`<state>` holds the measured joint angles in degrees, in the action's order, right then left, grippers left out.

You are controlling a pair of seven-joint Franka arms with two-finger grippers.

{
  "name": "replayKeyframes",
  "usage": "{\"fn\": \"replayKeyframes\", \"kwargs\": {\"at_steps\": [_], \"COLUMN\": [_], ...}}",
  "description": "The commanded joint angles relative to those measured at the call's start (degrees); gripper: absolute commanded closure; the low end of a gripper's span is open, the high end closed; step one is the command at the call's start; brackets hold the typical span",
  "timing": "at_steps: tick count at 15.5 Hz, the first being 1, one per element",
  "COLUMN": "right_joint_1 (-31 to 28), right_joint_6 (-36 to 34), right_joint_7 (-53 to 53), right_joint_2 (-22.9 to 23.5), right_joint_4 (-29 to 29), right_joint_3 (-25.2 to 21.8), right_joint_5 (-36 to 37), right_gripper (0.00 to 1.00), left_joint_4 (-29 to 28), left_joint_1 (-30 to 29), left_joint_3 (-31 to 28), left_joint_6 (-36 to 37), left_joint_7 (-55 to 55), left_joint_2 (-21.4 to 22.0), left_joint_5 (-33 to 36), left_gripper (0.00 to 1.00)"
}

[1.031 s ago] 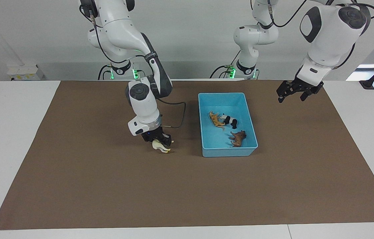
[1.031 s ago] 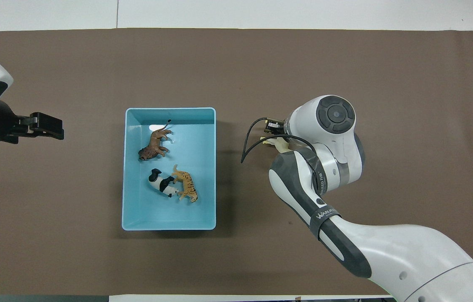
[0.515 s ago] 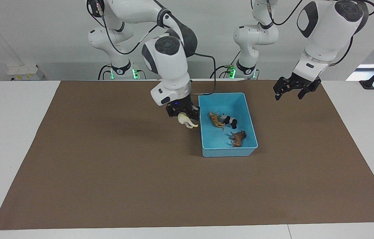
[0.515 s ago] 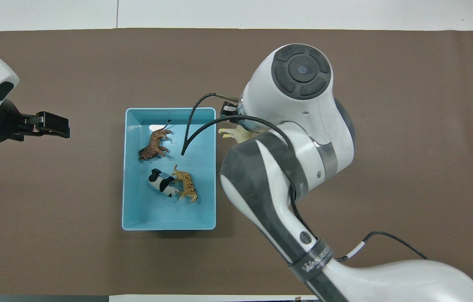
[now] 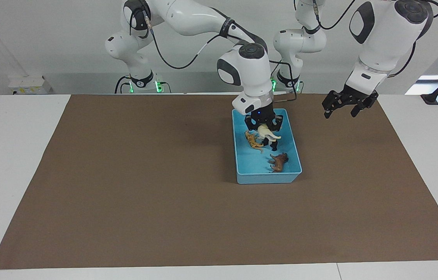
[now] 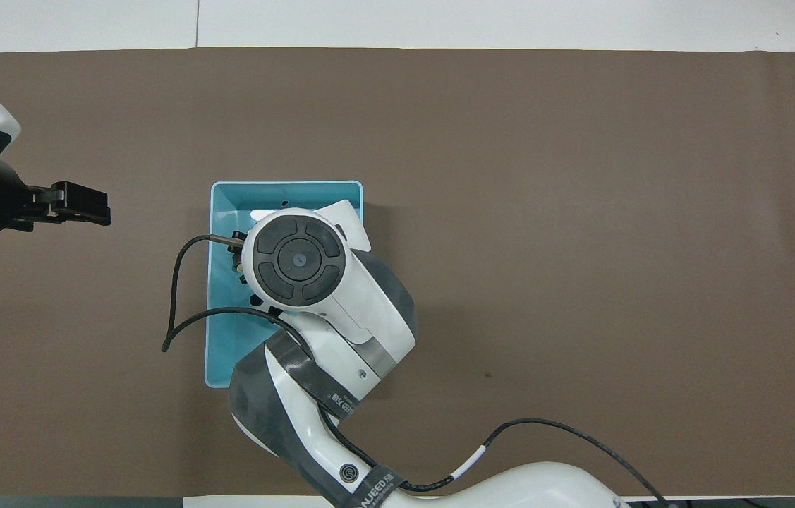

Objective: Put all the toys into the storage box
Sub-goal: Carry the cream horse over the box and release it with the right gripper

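Last toy held above the light blue low-walled plastic storage box [image 5: 292, 136]

The right gripper [image 5: 264, 128] clamps the cream-white plastic horse [image 5: 268, 133] over the box, near the mat's robot-side edge; released here, it could land on the black-and-white panda [image 5: 273, 144] and striped orange tiger [image 5: 253, 140]; the brown lion [image 5: 279, 161] lies apart; the left gripper [image 5: 344, 108] waits, fingers spread.

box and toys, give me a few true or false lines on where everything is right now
1. The right gripper holds the horse over the box. True.
2. The lion lies on the mat. False: it lies in the box.
3. The tiger is in the box. True.
4. The left gripper holds the panda. False: it holds nothing and waits over the mat beside the box.
5. The horse rests on the box floor. False: it hangs in the fingers.
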<state>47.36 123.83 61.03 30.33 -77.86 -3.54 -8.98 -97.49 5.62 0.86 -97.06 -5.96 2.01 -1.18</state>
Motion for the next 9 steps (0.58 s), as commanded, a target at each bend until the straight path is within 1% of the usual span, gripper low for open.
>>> {"fn": "replayKeyframes", "kwargs": {"at_steps": [1, 3, 7, 9], "right_joint_1": [-0.4, -1.0, -1.5, -2.6], "right_joint_6": [-4.6, -7.4, -11.1, -12.1], "right_joint_7": [2.2, 2.3, 2.3, 0.7], "right_joint_2": [-1.0, -1.7, -4.1, -5.6], "right_joint_4": [1.5, 3.2, 3.4, 3.3], "right_joint_3": [-0.1, -0.1, -0.8, -2.2], "right_joint_5": [-0.9, -1.0, -1.0, 0.8], "right_gripper": [0.0, 0.0, 0.0, 0.0], "left_joint_4": [2.7, 2.6, 4.3, 2.3], "left_joint_1": [-0.3, -0.5, -0.8, -0.7], "left_joint_3": [-0.5, -0.3, -0.2, -0.2], "left_joint_6": [2.5, 2.8, 1.8, 0.7], "left_joint_7": [1.0, 1.3, 1.5, 1.6], "left_joint_2": [-0.6, -0.5, -0.8, -0.3], "left_joint_5": [-0.3, -0.3, -0.2, -0.3], "left_gripper": [0.0, 0.0, 0.0, 0.0]}}
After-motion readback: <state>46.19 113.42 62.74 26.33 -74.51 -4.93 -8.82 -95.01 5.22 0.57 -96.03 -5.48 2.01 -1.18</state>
